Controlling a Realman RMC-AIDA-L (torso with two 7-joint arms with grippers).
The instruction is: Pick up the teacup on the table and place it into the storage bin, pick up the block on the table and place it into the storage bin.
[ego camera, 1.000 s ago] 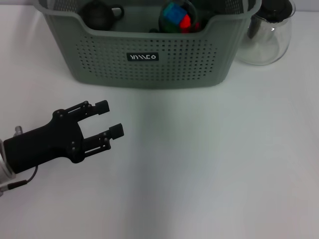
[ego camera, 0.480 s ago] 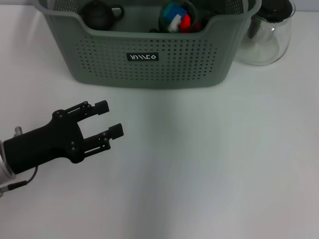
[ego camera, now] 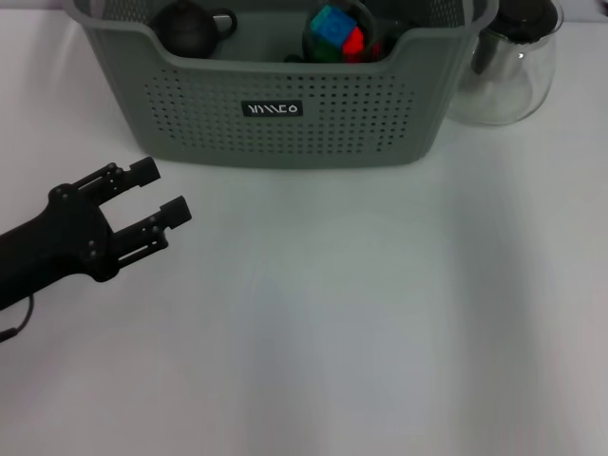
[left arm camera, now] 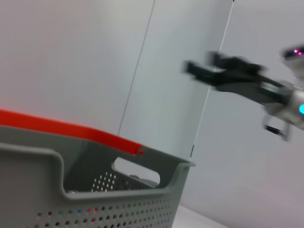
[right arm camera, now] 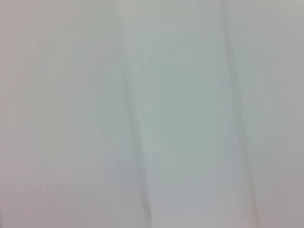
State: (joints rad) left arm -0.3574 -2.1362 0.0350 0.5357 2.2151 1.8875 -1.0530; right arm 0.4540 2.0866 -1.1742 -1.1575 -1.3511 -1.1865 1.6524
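The grey-green storage bin [ego camera: 285, 114] stands at the far middle of the table, and its rim also shows in the left wrist view [left arm camera: 118, 166]. A black teacup [ego camera: 185, 28] with a handle lies inside it at the left. A blue, red and green block [ego camera: 337, 28] lies inside it at the right, against something dark and round. My left gripper [ego camera: 161, 190] is open and empty, well above the table in front of the bin's left corner. A black gripper [left arm camera: 209, 71], seemingly my right one, shows blurred and raised far off in the left wrist view.
A clear glass pitcher [ego camera: 508, 62] with a dark lid stands just right of the bin. The white table [ego camera: 380, 313] stretches out in front of the bin. The right wrist view shows only a blank pale surface.
My left gripper has moved left and a little farther away, still open and empty. The block in the bin has not shifted.
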